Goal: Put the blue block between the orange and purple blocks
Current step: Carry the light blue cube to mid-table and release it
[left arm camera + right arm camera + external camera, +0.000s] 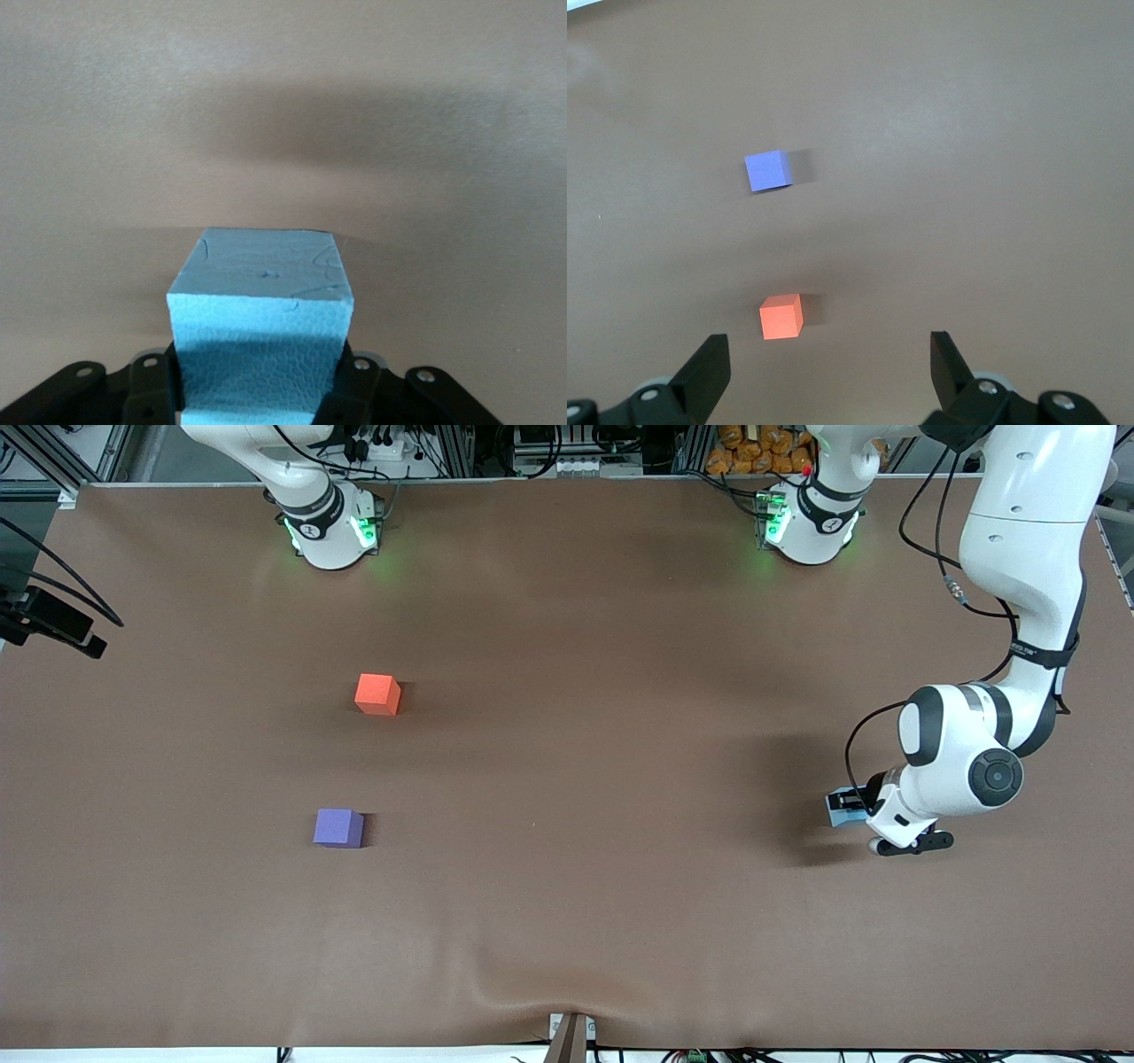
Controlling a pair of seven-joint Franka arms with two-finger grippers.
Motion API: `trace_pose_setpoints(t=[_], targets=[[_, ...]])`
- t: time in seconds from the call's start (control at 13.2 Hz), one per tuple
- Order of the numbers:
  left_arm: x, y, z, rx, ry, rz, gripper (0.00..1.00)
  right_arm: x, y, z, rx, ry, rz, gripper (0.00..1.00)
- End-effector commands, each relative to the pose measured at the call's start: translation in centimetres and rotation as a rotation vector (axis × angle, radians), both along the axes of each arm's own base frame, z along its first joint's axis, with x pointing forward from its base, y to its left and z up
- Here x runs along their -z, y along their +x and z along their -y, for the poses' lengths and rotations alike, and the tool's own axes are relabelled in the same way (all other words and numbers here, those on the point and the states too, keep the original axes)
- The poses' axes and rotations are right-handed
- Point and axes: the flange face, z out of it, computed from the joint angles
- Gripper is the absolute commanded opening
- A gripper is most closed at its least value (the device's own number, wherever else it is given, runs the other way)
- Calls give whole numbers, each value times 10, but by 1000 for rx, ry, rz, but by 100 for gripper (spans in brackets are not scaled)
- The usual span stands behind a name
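I find the left tool (852,808) low at the left arm's end of the table (620,691), its fingers (151,390) clamped on either side of the blue block (259,336). I cannot tell whether the block rests on the table or is just lifted.

The governing relation: the orange block (377,693) and the purple block (338,827) lie well apart from the held block, toward the right arm's end, the purple one nearer the front camera. The gap between them runs toward and away from that camera, so I judge the block must travel across the table and enter that gap from the side.

The table along that path is bare; nothing stands in the way.

The right tool (830,367) waits above the table near its base, fingers spread and holding nothing, looking down on both blocks.
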Motion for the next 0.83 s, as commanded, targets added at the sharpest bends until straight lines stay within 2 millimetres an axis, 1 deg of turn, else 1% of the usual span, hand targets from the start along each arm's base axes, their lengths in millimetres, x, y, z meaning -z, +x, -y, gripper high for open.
trace_pose_setpoints(t=[0.0,0.08,0.15,0.23,0.3,0.45,0.53,0.61,0.76], targets=[[-25,2,36,20,-53,37,0,-3,1,5,-8,19,0,100],[-36,1,60,-1,-96,41,0,-3,1,5,-8,19,0,100],[-44,-1,88,4,-129,46,0,-3,1,5,-8,19,0,100],[-51,-4,122,35,-157,51,0,-3,1,5,-8,19,0,100],[-65,-4,156,73,-188,68,0,-3,1,5,-8,19,0,100],[-74,-16,237,129,-224,65,0,-3,1,4,-10,19,0,100],[-79,-34,294,156,-228,62,0,-3,1,4,-10,19,0,100],[-77,-59,344,143,-213,45,0,-2,1,4,-10,20,-2,100],[-81,-97,423,80,-193,37,0,-2,2,3,-11,19,0,100]])
